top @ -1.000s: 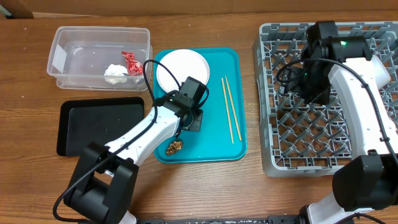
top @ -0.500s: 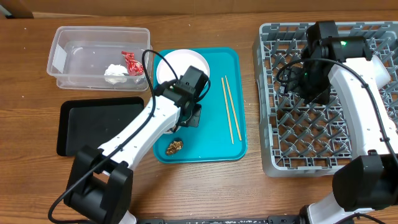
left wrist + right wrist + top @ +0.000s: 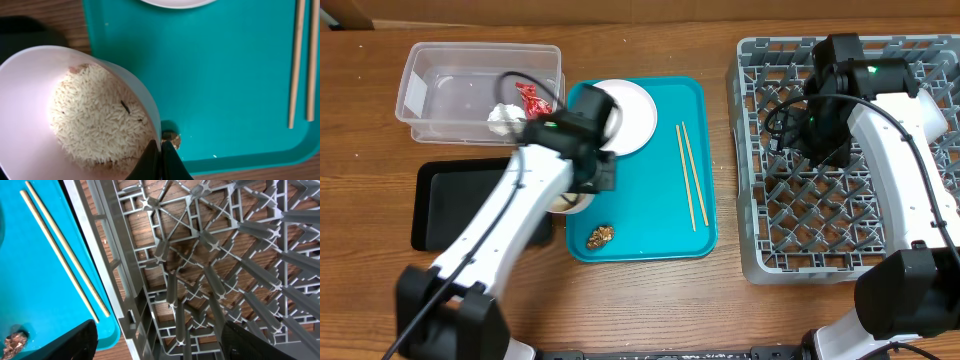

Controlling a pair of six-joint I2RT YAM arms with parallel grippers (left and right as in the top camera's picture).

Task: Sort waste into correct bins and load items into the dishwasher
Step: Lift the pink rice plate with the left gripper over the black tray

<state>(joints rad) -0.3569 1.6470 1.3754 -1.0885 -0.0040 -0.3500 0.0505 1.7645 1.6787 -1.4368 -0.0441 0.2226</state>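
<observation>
Left gripper (image 3: 160, 150) clamped on rim of bowl (image 3: 22, 100). Bowl holds rice (image 3: 95, 120), sits over left edge of teal tray (image 3: 225, 75), near black tray (image 3: 440, 200).
Right gripper (image 3: 160, 340) fingers wide apart, empty, over rack (image 3: 210, 255).
Scrap (image 3: 600, 236), chopsticks (image 3: 688, 175), plate (image 3: 625, 115) on teal tray.
Wrapper (image 3: 530, 98), tissue (image 3: 502, 117) in tub (image 3: 430, 60).

1. No writing, brand, number or sign can be read in any of the three views.
2. The crumpled red wrapper (image 3: 530, 98) inside the clear tub (image 3: 430, 55) is too small to make out any print.
3. A pale rectangular patch (image 3: 415, 95) on the tub's left wall carries nothing legible.
</observation>
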